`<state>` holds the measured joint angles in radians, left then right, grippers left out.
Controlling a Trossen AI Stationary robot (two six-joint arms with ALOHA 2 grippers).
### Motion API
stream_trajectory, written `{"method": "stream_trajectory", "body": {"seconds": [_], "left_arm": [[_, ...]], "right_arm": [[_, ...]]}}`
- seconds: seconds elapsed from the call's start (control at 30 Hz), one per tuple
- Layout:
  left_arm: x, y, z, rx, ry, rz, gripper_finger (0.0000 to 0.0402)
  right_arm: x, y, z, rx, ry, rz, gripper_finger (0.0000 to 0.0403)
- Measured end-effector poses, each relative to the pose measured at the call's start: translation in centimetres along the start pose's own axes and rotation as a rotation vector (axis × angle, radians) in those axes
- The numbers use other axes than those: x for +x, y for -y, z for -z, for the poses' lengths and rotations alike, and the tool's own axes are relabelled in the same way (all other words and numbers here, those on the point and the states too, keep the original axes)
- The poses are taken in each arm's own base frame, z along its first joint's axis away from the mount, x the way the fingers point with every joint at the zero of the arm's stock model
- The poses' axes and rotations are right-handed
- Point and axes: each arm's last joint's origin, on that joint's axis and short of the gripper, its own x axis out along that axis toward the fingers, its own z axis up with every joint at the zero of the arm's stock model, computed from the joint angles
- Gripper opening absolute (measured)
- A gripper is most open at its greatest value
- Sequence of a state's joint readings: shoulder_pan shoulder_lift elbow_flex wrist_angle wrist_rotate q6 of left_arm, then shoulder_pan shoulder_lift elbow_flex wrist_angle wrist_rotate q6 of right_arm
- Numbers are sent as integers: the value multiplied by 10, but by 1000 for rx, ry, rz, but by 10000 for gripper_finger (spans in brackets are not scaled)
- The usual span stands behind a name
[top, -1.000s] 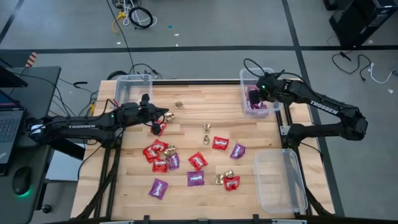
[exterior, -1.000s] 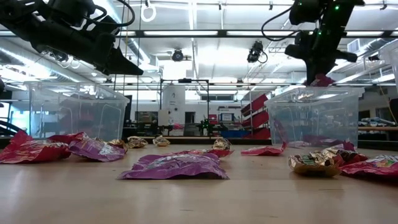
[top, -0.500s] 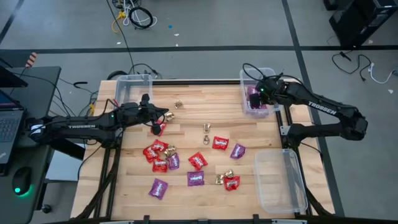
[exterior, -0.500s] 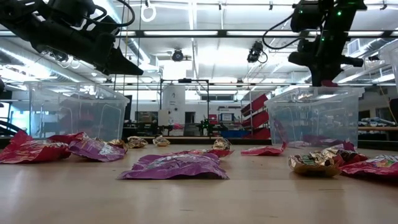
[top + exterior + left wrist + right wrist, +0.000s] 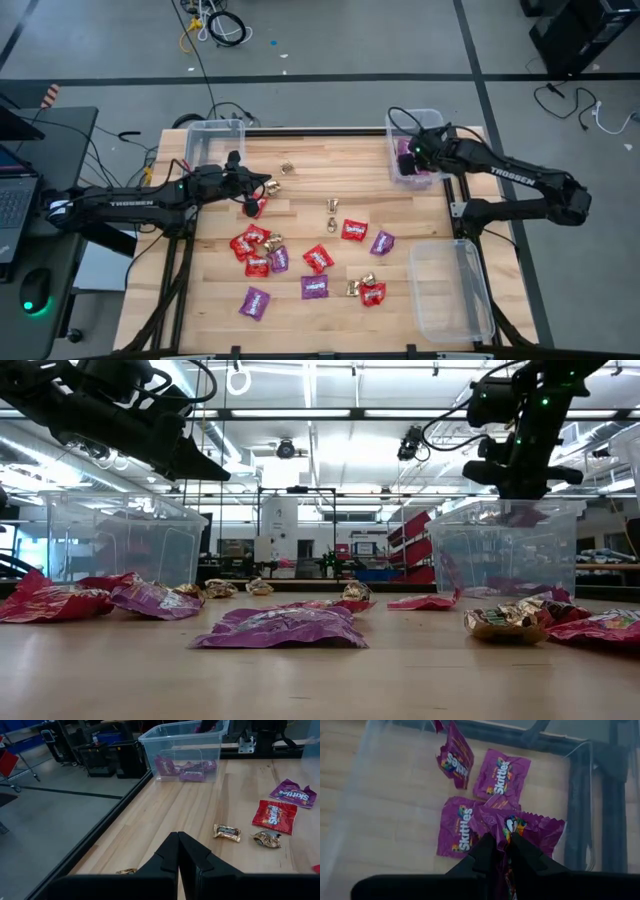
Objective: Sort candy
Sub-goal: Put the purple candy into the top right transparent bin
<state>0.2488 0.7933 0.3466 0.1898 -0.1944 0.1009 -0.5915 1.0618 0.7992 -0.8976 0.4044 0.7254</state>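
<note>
I am pinching a purple packet (image 5: 522, 831) in my right gripper (image 5: 502, 851) above the far right bin (image 5: 397, 125), over three purple packets (image 5: 501, 776) lying inside; my left gripper (image 5: 178, 862) is hovering, fingers pressed together, left of that bin.

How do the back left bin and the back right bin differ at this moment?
The back left bin looks empty, while the back right bin holds purple packets. No arm is over the back left bin, whereas the right gripper hangs over the back right bin, clamping another purple packet. Both are clear plastic, at the table's far edge.
</note>
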Motion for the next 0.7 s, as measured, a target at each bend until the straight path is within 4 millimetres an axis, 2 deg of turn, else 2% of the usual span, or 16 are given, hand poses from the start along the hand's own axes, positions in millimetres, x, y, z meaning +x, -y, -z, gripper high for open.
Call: {"method": "stream_trajectory", "body": {"seconds": [0.37,0.7], "left_arm": [[0,0,0,0,0,0,9],[0,0,0,0,0,0,9]], "right_arm": [[14,-1,6,-2,67,19,48],[15,-1,6,4,70,16,48]]}}
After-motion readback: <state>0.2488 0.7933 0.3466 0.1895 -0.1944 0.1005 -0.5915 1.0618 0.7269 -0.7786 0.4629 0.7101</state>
